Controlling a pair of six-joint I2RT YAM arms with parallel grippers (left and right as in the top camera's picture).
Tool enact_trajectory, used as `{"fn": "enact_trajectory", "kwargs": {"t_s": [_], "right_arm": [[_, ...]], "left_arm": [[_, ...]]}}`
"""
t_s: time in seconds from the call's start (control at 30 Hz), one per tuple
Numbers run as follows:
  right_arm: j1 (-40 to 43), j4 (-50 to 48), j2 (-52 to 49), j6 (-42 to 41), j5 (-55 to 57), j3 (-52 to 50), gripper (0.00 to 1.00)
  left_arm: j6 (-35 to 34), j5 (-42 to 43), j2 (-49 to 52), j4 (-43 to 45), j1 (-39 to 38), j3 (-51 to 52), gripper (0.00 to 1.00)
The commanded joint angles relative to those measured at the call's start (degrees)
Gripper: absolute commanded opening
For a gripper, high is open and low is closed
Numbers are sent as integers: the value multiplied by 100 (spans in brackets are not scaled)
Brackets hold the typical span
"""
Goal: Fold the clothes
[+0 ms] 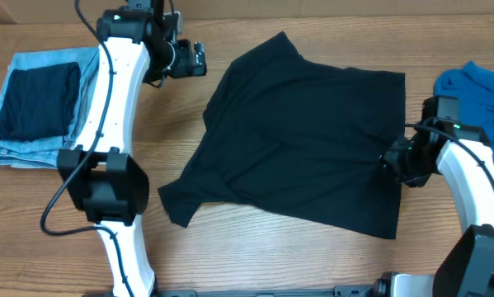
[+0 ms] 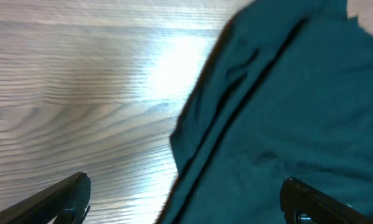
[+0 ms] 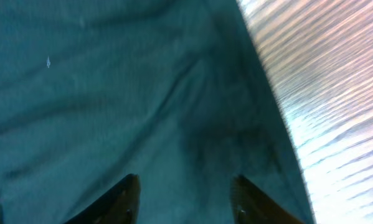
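The black T-shirt [image 1: 304, 140] lies spread on the wooden table, a sleeve pointing to the front left. My left gripper [image 1: 199, 59] hovers open just left of the shirt's upper left edge; in the left wrist view [image 2: 185, 193] its fingers straddle the shirt's hem [image 2: 279, 106] and bare wood. My right gripper [image 1: 388, 161] is half open and closing over the shirt's right edge; in the right wrist view [image 3: 185, 199] both fingers sit above the dark fabric [image 3: 111, 93], holding nothing.
Folded light-blue jeans [image 1: 7, 140] with a dark folded cloth [image 1: 39, 101] on top lie at the far left. A bright blue garment [image 1: 477, 87] lies at the right edge. Bare wood [image 1: 255, 247] shows in front of the shirt.
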State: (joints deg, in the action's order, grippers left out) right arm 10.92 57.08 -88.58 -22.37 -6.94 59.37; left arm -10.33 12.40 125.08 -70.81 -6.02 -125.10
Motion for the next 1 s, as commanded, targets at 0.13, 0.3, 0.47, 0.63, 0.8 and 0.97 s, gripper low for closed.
{"fn": "enact_trajectory", "kwargs": {"t_s": [0.13, 0.3, 0.47, 0.63, 0.8, 0.97], "right_arm": [[-581, -302, -17, -435, 643, -767, 38], [-570, -942, -24, -487, 732, -1300, 29], [-570, -1200, -48, -490, 1556, -1480, 29], [-570, -1550, -131, -490, 1596, -1707, 30], [-570, -1633, -131, -487, 1596, -1707, 30], [-570, -1698, -131, -490, 1593, -1707, 30]], "left_arm": [[179, 481, 695, -68, -79, 22, 100], [179, 544, 754, 96, -79, 22, 100], [177, 544, 758, 94, -79, 22, 100], [179, 501, 758, 120, -76, 22, 100], [177, 501, 778, 254, -76, 22, 100], [175, 527, 846, 330, -107, 24, 100]]}}
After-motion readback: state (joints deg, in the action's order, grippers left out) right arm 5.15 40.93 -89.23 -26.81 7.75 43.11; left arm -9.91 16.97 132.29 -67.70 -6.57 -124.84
